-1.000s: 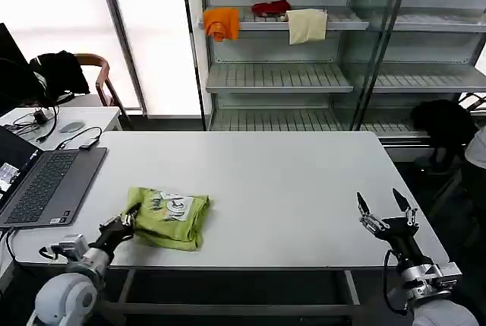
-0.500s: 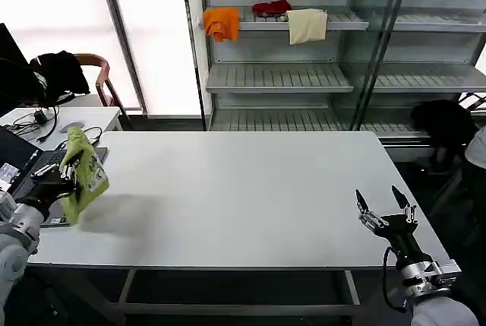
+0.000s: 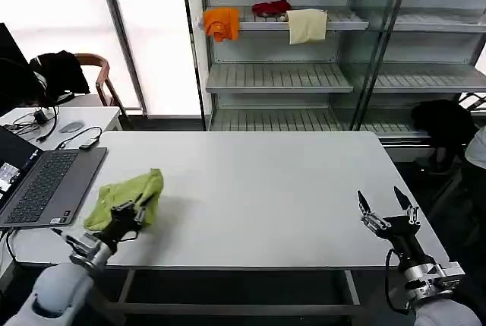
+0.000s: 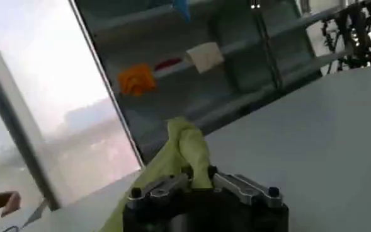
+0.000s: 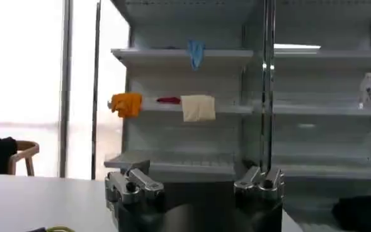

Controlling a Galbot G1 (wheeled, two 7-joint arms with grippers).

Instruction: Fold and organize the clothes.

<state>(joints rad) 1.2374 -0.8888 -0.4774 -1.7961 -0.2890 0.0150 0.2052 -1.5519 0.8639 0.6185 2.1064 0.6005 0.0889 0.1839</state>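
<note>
Surface: white table (image 3: 258,189), laptop (image 3: 42,185) beside the T-shirt.
Left gripper (image 3: 125,216): clamped on the lime T-shirt (image 3: 129,193).
Right gripper (image 3: 386,208): spread wide, idle.
Advice: the shirt is best laid flat, clear of the laptop.

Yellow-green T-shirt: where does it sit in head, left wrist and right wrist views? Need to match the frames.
Head view: the T-shirt is held up bunched over the table's near left part, beside the laptop, with the left gripper shut on it.
Left wrist view: a fold of the T-shirt rises between the jaws.
Right wrist view: out of view.
Shared landmark: the orange cloth on the shelf.
</note>
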